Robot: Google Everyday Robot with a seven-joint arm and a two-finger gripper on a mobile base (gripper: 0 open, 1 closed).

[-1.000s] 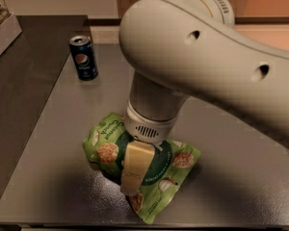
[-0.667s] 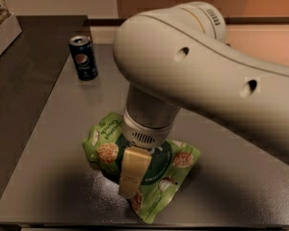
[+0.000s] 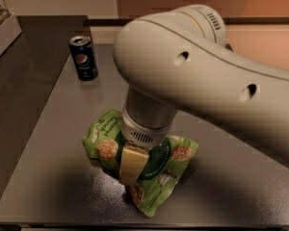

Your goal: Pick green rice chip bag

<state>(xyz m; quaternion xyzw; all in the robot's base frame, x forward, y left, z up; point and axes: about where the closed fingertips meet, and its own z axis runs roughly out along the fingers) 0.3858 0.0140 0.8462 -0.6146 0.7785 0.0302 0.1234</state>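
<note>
The green rice chip bag [image 3: 105,146] lies crumpled on the grey table [image 3: 43,177], near its front middle. It is light green with a dark-green circle and round rice-chip pictures. My gripper [image 3: 133,170] comes straight down from the wrist onto the middle of the bag and touches it. A pale pad of the gripper lies over the dark circle. The wrist and the thick white arm [image 3: 207,81] hide the far part of the bag.
A dark blue Pepsi can [image 3: 83,57] stands upright at the table's back left, well away from the bag. A darker counter [image 3: 19,81] runs along the left, with a pale box [image 3: 2,30] at its far corner.
The thick arm link above the wrist has swung left and now covers more of the view. The gripper stays down on the bag. The bag has bunched up slightly; the can has not moved.
</note>
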